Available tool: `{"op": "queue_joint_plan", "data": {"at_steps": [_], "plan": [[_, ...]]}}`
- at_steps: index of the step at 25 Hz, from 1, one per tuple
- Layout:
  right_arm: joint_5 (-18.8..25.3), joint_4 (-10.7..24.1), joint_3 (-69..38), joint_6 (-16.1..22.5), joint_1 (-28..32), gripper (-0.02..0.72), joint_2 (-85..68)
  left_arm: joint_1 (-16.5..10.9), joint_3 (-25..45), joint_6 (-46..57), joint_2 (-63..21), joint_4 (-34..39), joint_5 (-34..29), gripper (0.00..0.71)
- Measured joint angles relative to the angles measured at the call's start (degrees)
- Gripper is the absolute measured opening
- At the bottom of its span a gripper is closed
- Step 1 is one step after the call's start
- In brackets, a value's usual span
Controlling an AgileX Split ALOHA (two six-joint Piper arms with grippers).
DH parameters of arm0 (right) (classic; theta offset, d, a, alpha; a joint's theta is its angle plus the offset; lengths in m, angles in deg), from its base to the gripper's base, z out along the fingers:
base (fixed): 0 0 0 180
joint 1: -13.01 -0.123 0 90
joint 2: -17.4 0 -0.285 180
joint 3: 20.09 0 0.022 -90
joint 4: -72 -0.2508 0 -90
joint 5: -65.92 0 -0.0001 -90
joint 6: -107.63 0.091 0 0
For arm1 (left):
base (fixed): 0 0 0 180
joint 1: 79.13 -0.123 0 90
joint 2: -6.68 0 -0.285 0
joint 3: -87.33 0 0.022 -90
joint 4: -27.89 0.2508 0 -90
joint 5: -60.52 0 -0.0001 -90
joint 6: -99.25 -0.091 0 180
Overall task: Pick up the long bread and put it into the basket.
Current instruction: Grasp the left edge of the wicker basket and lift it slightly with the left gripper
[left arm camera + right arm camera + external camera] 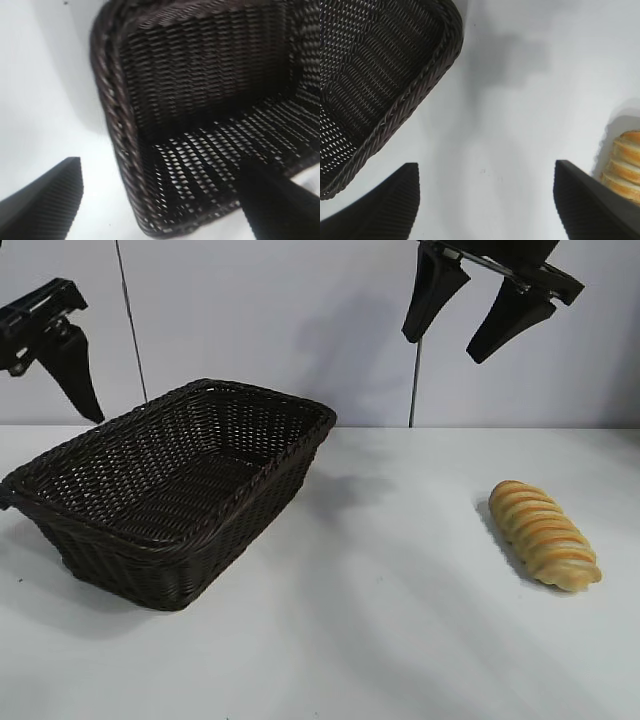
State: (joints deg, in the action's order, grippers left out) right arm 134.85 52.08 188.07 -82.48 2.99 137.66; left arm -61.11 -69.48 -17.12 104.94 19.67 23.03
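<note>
In the exterior view, the elongated golden-yellow long bread (545, 534) with orange-brown crosswise ridges lies on the white table (400, 620) at the right, its long axis running from the far left to the near right. It carries no readable writing or label. The large rectangular dark brown woven wicker basket (170, 495) sits well apart from it at the left, one corner pointing away. The right gripper (472, 318) hangs high above the table between basket and bread, its fingers spread and holding nothing. The left gripper (62, 352) hovers at the far left, above the basket's end.

In the left wrist view, the left gripper's (160, 200) spread, empty fingers frame the basket's (210, 100) inside wall and floor.

In the right wrist view, the right gripper's (487, 197) parted fingers frame bare table (520, 100), with the basket rim (415, 95) on one side and the bread's end (625, 165) beside the other finger.
</note>
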Motion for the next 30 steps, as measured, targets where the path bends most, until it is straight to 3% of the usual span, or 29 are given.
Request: {"op": "queue_joint_plan", "data": {"at_steps": [12, 14, 25, 27, 30], "plan": [[0.0, 0.07, 0.0, 0.0, 0.0, 0.538, 0.0, 0.0, 0.0, 0.07, 9.59, -0.06, 7.91, 0.596], [0.0, 0.07, 0.0, 0.0, 0.0, 0.538, 0.0, 0.0, 0.0, 0.07, 9.97, -0.06, 8.24, 0.554], [0.0, 0.07, 0.0, 0.0, 0.0, 0.538, 0.0, 0.0, 0.0, 0.07, 10.44, -0.19, 8.57, 0.142], [0.0, 0.07, 0.0, 0.0, 0.0, 0.538, 0.0, 0.0, 0.0, 0.54, 10.44, -0.34, 8.95, 0.099], [0.0, 0.07, 0.0, 0.0, 0.0, 0.538, 0.0, 0.0, 0.0, 0.35, 10.44, -0.41, 8.71, 0.098]]}}
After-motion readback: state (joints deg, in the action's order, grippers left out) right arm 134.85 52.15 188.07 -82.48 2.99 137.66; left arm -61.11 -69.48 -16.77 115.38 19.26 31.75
